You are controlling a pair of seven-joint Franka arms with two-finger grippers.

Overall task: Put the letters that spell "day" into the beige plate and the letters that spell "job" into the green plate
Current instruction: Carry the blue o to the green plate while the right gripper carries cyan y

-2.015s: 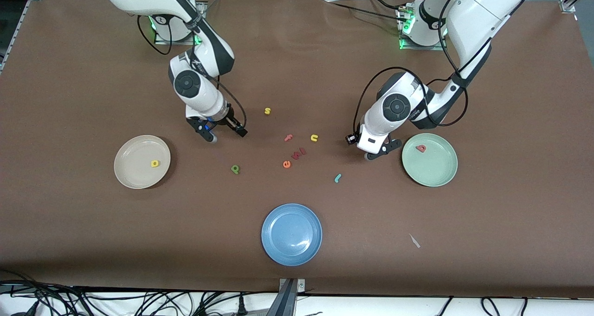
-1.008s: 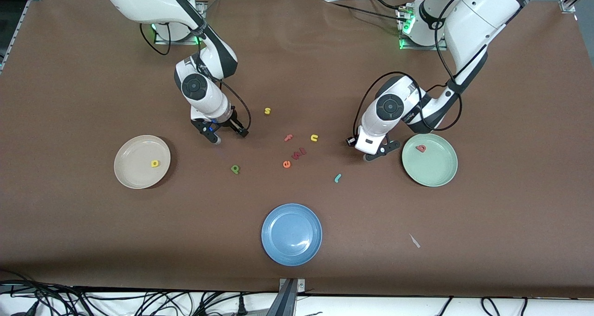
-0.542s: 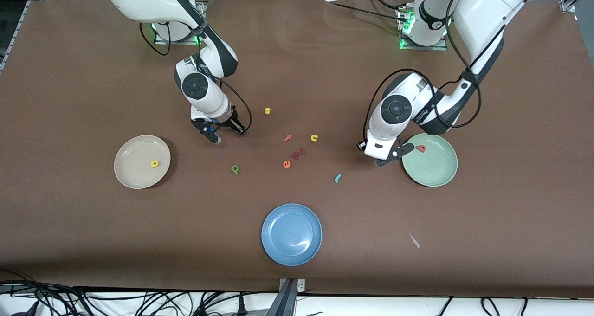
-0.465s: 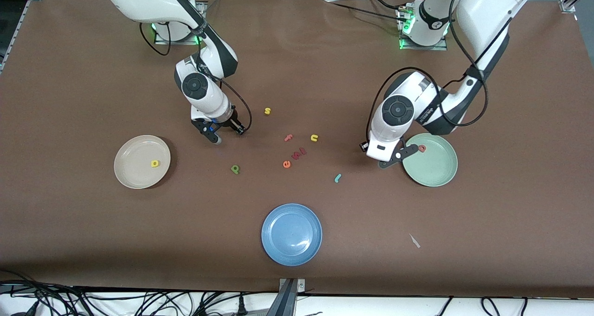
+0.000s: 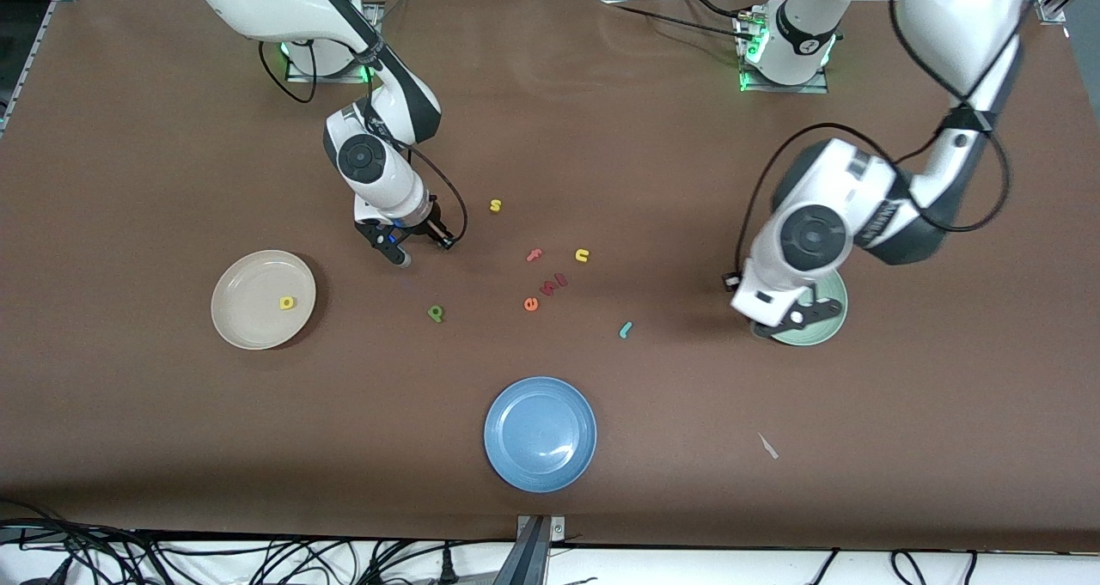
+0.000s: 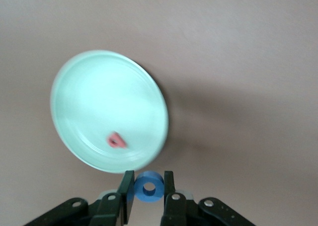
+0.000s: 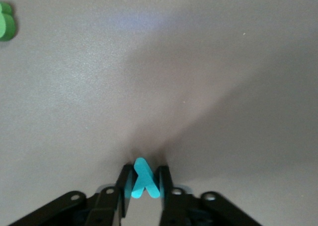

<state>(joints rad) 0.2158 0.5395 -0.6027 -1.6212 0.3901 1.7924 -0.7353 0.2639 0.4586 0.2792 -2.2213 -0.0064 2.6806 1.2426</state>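
My left gripper point(image 6: 148, 188) is shut on the blue ring "o" point(image 6: 148, 185) and hangs over the edge of the green plate point(image 6: 99, 97). The pink-red "b" point(image 6: 117, 140) lies in that plate. In the front view the left gripper point(image 5: 773, 326) covers most of the green plate point(image 5: 821, 332). My right gripper point(image 7: 144, 186) is closing on the teal "y" point(image 7: 144, 179), low at the table between the beige plate point(image 5: 245, 314) and the letter cluster. A yellow letter point(image 5: 287, 303) lies in the beige plate. The green letter point(image 5: 436, 313) and the teal "j" point(image 5: 626, 330) lie loose on the table.
A blue plate point(image 5: 540, 433) sits nearest the front camera. A yellow "s" point(image 5: 495, 205), pink "f" point(image 5: 534, 255), yellow "u" point(image 5: 582, 255), orange "e" point(image 5: 531, 304) and a dark red piece point(image 5: 555, 283) lie mid-table. A white scrap point(image 5: 767, 446) lies near the front edge.
The left arm carried the blue "o" from beside the green plate to over it. The right gripper began closing on the teal "y" and hardly shifted.
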